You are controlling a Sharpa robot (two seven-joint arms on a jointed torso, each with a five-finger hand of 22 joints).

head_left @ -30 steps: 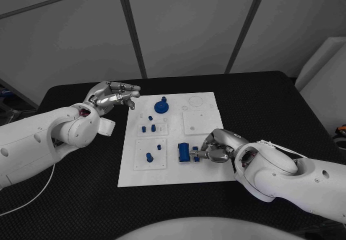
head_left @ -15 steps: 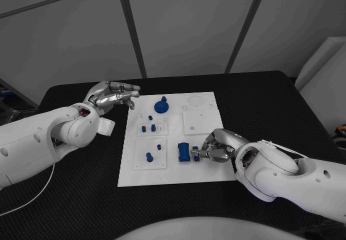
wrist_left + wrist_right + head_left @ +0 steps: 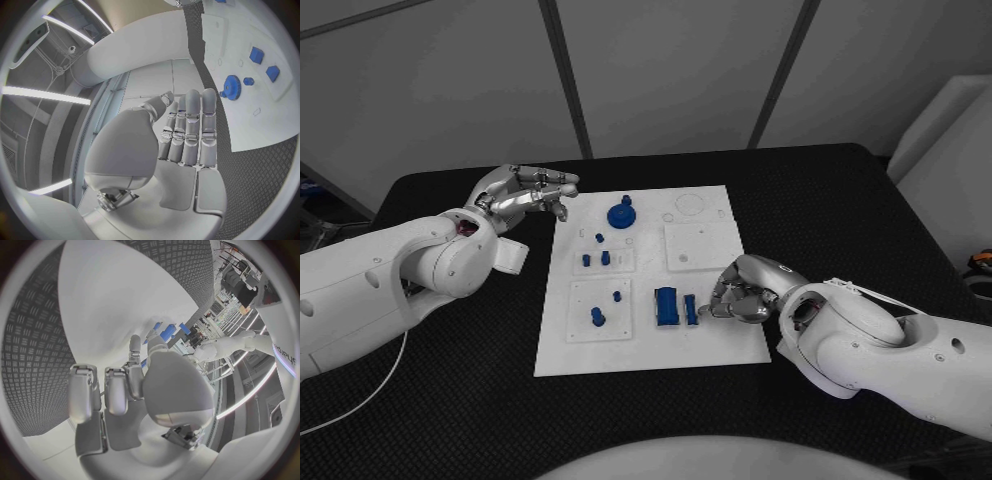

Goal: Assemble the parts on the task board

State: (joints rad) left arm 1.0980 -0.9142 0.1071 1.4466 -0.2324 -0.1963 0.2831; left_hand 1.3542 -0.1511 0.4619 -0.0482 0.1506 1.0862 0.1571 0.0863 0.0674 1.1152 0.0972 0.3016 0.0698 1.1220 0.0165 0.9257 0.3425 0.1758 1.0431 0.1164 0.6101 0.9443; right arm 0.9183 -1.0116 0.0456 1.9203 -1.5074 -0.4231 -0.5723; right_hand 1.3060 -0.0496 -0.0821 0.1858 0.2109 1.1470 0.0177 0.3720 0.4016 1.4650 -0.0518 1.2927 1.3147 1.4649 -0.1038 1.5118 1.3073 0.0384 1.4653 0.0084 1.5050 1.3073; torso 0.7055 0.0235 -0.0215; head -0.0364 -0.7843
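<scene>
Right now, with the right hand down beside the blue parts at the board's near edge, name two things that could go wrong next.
1. The right hand sits right against the narrow blue part, which stands close beside the larger blue block; a small slip could nudge either one.
2. The left hand hovers by the task board corner near the blue gear; reaching in could brush it.

Robot lab, black table (image 3: 459, 400), grey wall panels (image 3: 675, 70), ceiling strip lights (image 3: 44, 92)
</scene>
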